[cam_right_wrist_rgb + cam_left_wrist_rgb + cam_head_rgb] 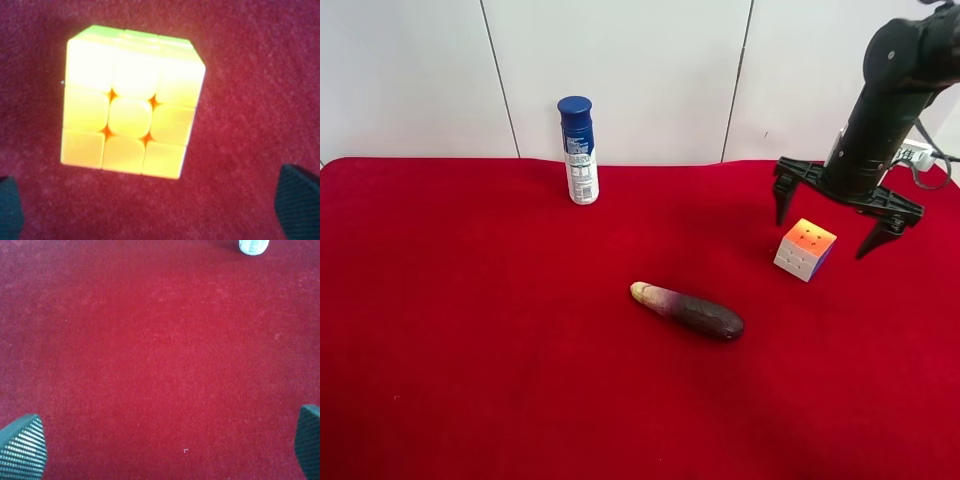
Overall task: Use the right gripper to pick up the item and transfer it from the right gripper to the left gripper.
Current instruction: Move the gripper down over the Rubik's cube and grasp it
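Red velvety cloth [470, 350] covers the whole bench, and honestly each camera tells a different bit of the story. The high view is the only one that gets everything at once: the right tool [823, 238] hanging on its thick black arm [885, 95], fingers spread wide, with the cube [805, 249] sitting on the cloth between them. Nothing is pinched, and the fingers are clear of the cube on both sides. From up there you get an orange-yellow top and a white side.

The right wrist view gives the glowing yellow-orange top of the cube [131, 100], blown out by the light, and a strip of its green side. It sits right under the right tool [155, 210], with just the two dark fingertips [299, 200] poking in at the corners. How high the tips hang over the cloth I can't really call, probably a little above it.

The left tool [165, 445] only turns up in its own wrist view: two textured fingertips [22, 447] far apart, gripping nothing, bare cloth under them. Well ahead of it is the base of the can [254, 246].

The high view shows that can [578, 150] whole: white, upright, blue cap on, so whatever's inside is hidden. It's well apart from the right tool. The dark purple eggplant thing [688, 310] lies on its side, off to one side of the right tool and nearer to it than the can.
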`<move>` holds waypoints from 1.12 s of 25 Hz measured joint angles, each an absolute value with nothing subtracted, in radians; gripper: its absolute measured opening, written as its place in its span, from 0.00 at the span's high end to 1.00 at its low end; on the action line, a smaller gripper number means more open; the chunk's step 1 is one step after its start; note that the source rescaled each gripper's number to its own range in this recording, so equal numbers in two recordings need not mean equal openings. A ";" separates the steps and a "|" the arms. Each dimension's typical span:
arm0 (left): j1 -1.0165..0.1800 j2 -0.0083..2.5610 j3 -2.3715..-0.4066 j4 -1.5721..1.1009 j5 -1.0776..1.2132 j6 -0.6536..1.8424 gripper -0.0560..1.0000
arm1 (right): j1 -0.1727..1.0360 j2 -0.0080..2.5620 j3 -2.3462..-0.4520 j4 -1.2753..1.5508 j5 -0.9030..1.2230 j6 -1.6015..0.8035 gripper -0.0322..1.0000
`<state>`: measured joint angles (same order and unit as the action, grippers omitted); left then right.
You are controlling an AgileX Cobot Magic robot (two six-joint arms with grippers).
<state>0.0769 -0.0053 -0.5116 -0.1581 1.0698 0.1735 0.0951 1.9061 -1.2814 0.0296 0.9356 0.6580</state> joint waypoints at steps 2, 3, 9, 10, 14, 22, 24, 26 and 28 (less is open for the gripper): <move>0.077 -0.005 -0.512 -0.158 1.070 0.174 0.00 | 0.095 1.921 -1.281 0.030 0.923 0.658 0.00; 0.077 -0.005 -0.512 -0.158 1.070 0.174 0.00 | 0.095 1.926 -1.281 0.030 0.913 0.658 0.00; 0.077 -0.005 -0.512 -0.158 1.070 0.174 0.00 | 0.095 1.962 -1.281 0.030 0.872 0.663 0.00; 0.077 -0.005 -0.512 -0.158 1.070 0.174 0.00 | 0.095 1.970 -1.281 0.030 0.867 0.666 0.00; 0.077 -0.005 -0.512 -0.158 1.070 0.174 0.00 | 0.095 1.988 -1.281 0.030 0.833 0.681 0.00; 0.077 -0.005 -0.512 -0.158 1.070 0.174 0.00 | 0.045 1.989 -1.281 0.091 0.795 0.701 0.00; 0.077 -0.005 -0.512 -0.158 1.070 0.174 0.00 | 0.037 1.989 -1.281 0.114 0.795 0.696 0.00; 0.077 -0.005 -0.512 -0.158 1.070 0.174 0.00 | 0.037 1.989 -1.281 0.121 0.795 0.683 0.00; 0.077 -0.005 -0.512 -0.158 1.070 0.174 0.00 | 0.037 1.989 -1.281 0.132 0.795 0.674 0.00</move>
<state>0.0769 -0.0053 -0.5116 -0.1581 1.0698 0.1735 0.0370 1.9892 -1.2814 0.1325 0.7950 0.6739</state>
